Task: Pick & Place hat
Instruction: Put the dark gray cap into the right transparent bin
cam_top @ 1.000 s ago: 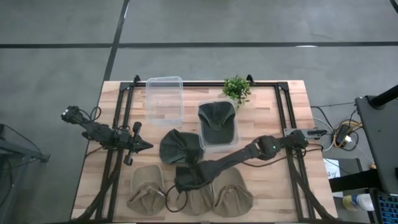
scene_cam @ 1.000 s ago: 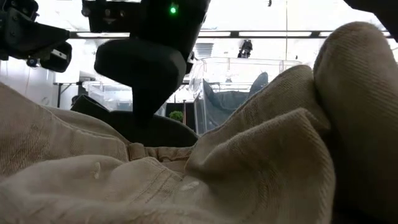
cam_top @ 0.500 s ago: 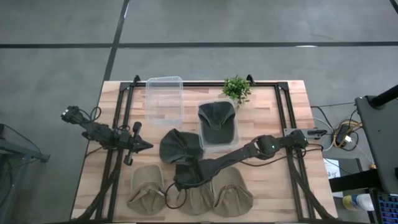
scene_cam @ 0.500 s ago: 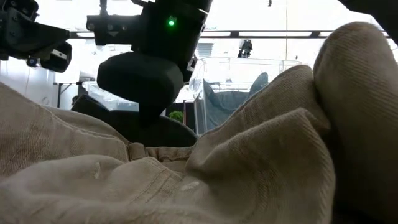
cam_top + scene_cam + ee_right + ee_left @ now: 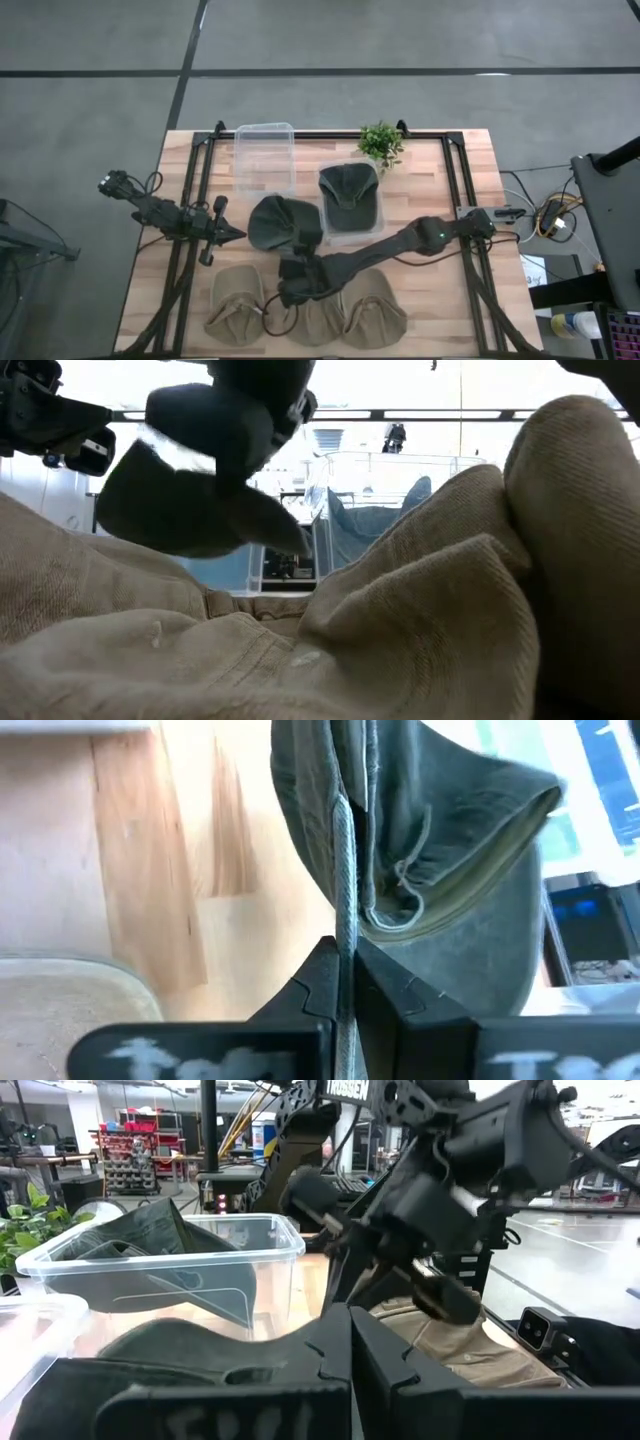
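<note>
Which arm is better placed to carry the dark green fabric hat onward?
The right: the right gripper is shut on the dark green fabric hat, while the left gripper waits beside it.

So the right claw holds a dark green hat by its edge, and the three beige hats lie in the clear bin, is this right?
Not quite. The three beige hats lie on the wooden table at its near edge, not in a clear bin, as the high view shows. The rest holds: the right claw is shut on the dark green hat by its edge.
</note>
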Controlling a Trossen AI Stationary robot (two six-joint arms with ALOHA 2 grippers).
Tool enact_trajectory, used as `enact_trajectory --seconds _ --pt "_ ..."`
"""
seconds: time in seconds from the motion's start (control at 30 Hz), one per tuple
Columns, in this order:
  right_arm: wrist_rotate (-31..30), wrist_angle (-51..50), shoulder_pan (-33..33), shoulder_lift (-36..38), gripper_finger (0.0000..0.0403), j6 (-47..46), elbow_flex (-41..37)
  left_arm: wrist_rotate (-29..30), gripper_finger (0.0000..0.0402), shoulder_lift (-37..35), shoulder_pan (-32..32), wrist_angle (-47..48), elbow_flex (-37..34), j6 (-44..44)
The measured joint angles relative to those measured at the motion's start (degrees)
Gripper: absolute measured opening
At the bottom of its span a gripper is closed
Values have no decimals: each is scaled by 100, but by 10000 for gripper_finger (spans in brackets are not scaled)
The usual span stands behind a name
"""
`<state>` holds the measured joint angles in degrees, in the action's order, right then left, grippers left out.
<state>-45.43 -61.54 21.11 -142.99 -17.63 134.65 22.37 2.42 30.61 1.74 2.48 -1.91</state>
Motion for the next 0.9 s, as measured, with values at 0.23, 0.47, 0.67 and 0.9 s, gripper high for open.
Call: enact_trajectory --seconds 0.23,0.47,0.67,0.9 --pt "-150 19 96 107 13 228 33 -1 0 0 0 0 0 0" --pt "239 29 192 331 13 408 33 0 0 0 0 0 0 0" --pt "913 14 252 574 13 452 33 -1 0 0 -1 0 0 0" --pt "1252 -52 289 795 13 420 33 -1 0 0 0 -1 0 42"
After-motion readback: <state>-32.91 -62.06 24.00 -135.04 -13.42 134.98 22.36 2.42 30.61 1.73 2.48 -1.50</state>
